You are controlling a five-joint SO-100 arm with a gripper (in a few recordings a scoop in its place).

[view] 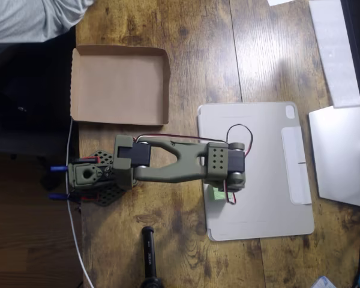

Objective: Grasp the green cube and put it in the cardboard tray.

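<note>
The green cube (217, 194) shows as a small pale green patch on the grey tablet cover, peeking out from under the arm's wrist. The olive-green arm reaches right from its base (87, 177). Its gripper (231, 185) points down right over the cube, and the wrist body hides the fingers, so their state and any contact with the cube cannot be made out. The cardboard tray (117, 84) lies flat and empty at the upper left of the wooden table, well away from the cube.
The light grey tablet cover (258, 171) lies right of centre. White flat items (342, 156) sit at the right edge. A black cylinder (149, 258) stands at the bottom. A person's grey sleeve (30, 18) is at top left. A white cable (75, 240) runs along the table's left edge.
</note>
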